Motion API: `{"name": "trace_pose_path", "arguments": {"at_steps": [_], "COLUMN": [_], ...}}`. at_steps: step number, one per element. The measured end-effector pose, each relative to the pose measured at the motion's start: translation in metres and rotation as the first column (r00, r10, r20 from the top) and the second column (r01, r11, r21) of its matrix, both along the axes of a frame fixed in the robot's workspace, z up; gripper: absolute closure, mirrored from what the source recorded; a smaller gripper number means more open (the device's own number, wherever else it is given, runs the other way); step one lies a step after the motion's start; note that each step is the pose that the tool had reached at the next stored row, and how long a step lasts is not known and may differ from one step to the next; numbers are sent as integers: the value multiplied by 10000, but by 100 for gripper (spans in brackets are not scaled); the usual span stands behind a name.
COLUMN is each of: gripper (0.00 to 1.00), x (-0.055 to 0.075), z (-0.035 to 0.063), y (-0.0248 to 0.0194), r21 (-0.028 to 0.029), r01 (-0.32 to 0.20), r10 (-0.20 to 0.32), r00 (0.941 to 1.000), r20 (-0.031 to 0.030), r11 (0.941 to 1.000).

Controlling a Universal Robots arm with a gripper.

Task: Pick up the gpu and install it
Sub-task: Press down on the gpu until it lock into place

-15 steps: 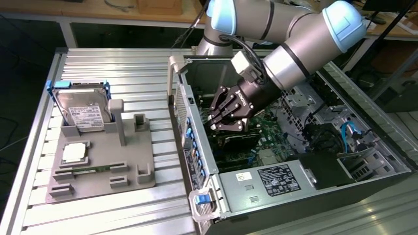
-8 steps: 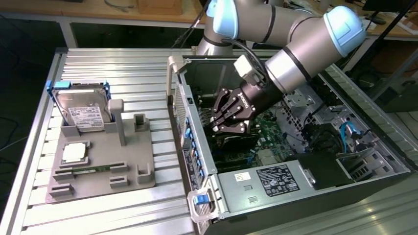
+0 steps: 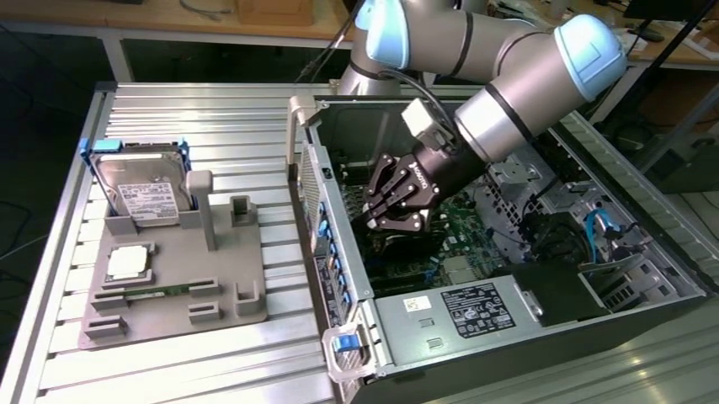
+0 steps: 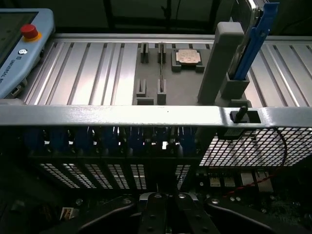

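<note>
End effector point(image 3: 396, 220) down inside the open PC case point(image 3: 511, 337), fingers together over the motherboard point(image 3: 466, 240). A thin dark edge point(image 4: 157, 187) runs just ahead of the fingertips in the wrist view, possibly the gpu, seated by the slot brackets; hard to tell. Beyond the case wall point(image 4: 122, 116), on the worktop point(image 3: 202, 109), a grey fixture point(image 3: 242, 311). Hard drive point(image 3: 144, 195) upright at its far end.

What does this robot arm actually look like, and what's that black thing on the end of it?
The arm is thick silver-grey tubing with pale blue caps on its rounded joints. The black part is the gripper, a chunky body with linked metal fingers, joined to the arm by a dark wrist section.
</note>
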State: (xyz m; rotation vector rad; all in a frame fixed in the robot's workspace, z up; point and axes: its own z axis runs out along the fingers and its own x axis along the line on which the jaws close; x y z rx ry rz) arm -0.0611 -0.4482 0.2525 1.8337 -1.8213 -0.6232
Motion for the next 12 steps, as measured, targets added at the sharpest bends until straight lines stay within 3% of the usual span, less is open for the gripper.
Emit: {"name": "trace_pose_path", "arguments": {"at_steps": [1,2,6,12], "gripper": [89,89,89,89], "x": [-10,-10,-9,-10], "z": [-12,-11,84,85], "y": [3,16,33,34], "r21": [-13,-75,-235,-242], "r01": [1,0,0,1], "r10": [0,0,2,2], "r00": [10000,10000,10000,10000], "r20": [54,83,97,98], "r11": [10000,10000,9997,9997]}}
